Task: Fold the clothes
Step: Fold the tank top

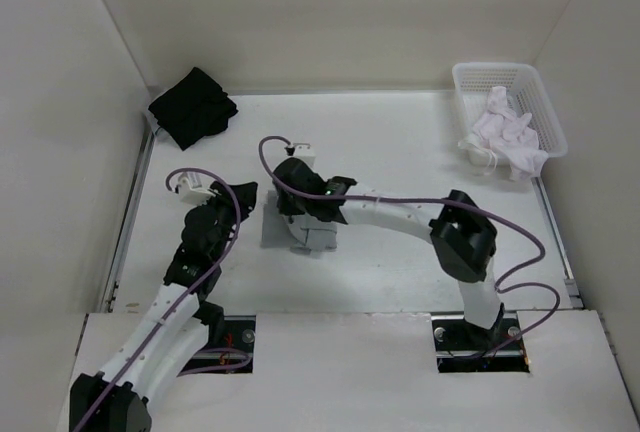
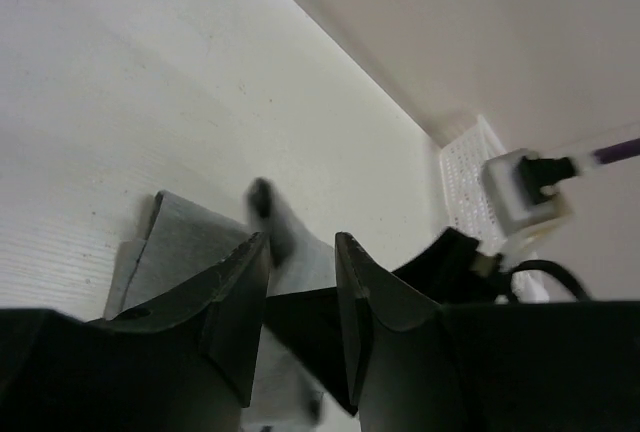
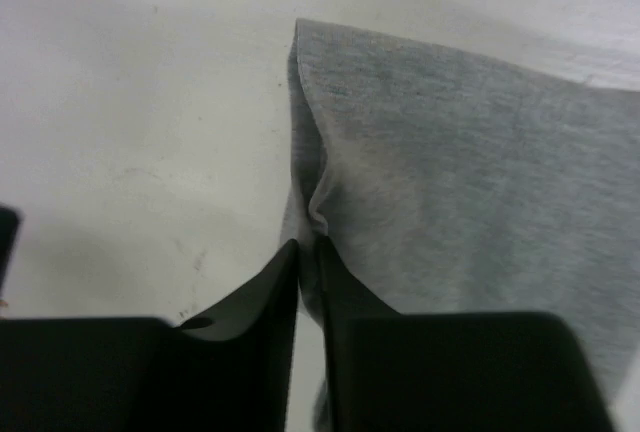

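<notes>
A: Where is the T-shirt (image 1: 272,233)?

B: Mid-worktop (image 1: 400,142). It is a flat grey folded block, well apart from both back corners. From above, the right arm's wrist and forearm lie over its far and right part, so only the left strip and the near edge show.

A: And the right tool (image 3: 308,252)?

B: Narrow, with the jaws almost together. The wrist view shows the cloth's edge puckered and drawn in between the tips, so I note it as pinching the T-shirt at a folded edge. Bare worktop lies to the left of that edge.

A: Left tool (image 2: 300,302)?

B: Jaws partly apart with nothing between them. It sits just beside the shirt's left side. Seen through its gap, the dark body of the right tool stands in front of the grey cloth and blocks most of it.

A: What else is around?

B:
- A black garment (image 1: 193,107) is heaped in the far left corner against the wall.
- A white basket (image 1: 500,69) sits in the far right corner.
- White garments (image 1: 508,132) are in the basket, and one hangs over its near rim onto the worktop.
- A purple cable (image 1: 540,252) loops off the right arm's elbow, clear of the shirt.
- A second cable arcs over the right wrist above the cloth.
</notes>
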Controlling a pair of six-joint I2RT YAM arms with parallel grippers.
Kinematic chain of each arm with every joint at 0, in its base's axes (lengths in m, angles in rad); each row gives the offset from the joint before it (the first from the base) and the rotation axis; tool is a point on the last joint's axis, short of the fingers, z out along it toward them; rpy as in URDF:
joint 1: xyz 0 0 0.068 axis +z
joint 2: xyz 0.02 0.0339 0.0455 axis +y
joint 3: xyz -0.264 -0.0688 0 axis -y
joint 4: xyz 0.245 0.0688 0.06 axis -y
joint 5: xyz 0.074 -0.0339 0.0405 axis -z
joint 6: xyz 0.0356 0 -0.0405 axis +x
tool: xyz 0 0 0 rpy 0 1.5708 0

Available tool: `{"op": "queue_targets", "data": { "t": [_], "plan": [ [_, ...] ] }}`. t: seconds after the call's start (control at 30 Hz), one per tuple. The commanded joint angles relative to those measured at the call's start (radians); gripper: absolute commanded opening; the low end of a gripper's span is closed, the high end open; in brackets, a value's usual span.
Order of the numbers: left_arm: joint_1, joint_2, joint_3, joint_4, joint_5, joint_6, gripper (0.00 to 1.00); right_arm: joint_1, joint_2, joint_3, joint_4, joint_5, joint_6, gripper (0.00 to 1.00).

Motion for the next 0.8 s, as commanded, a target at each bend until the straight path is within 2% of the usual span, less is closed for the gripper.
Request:
{"op": "queue_targets", "data": {
  "t": [0.0,0.13,0.23,0.3,0.37,0.43,0.5,0.67,0.77],
  "plan": [
    [0.057,-0.039,-0.004,-0.008,0.075,-0.011,0.31,0.035,0.064,0.122,-0.056,0.010,0.029,0.25],
    [0.123,-0.061,-0.010,-0.028,0.104,-0.024,0.32,0.063,0.034,0.109,-0.009,-0.036,0.044,0.32],
    [0.137,-0.039,0.001,-0.021,0.121,-0.028,0.32,0.063,-0.084,-0.003,0.057,-0.035,0.032,0.42],
    [0.108,0.011,0.018,-0.005,0.127,-0.022,0.33,0.059,-0.172,-0.103,0.111,-0.027,0.012,0.44],
    [0.047,0.080,0.030,0.030,0.118,-0.020,0.33,0.033,-0.242,-0.199,0.149,-0.027,-0.012,0.30],
    [-0.029,0.154,0.038,0.082,0.093,-0.020,0.34,0.013,-0.301,-0.296,0.171,-0.018,-0.036,0.09],
    [-0.102,0.209,0.044,0.107,0.060,-0.012,0.34,0.006,-0.377,-0.425,0.218,0.011,-0.072,0.00],
    [-0.186,0.269,0.065,0.043,-0.020,0.069,0.38,-0.004,-0.655,-0.785,0.346,0.146,-0.111,0.02],
    [-0.176,0.225,0.044,-0.013,-0.082,0.092,0.43,-0.046,-0.810,-0.949,0.401,0.192,-0.109,0.13]
  ]
}}
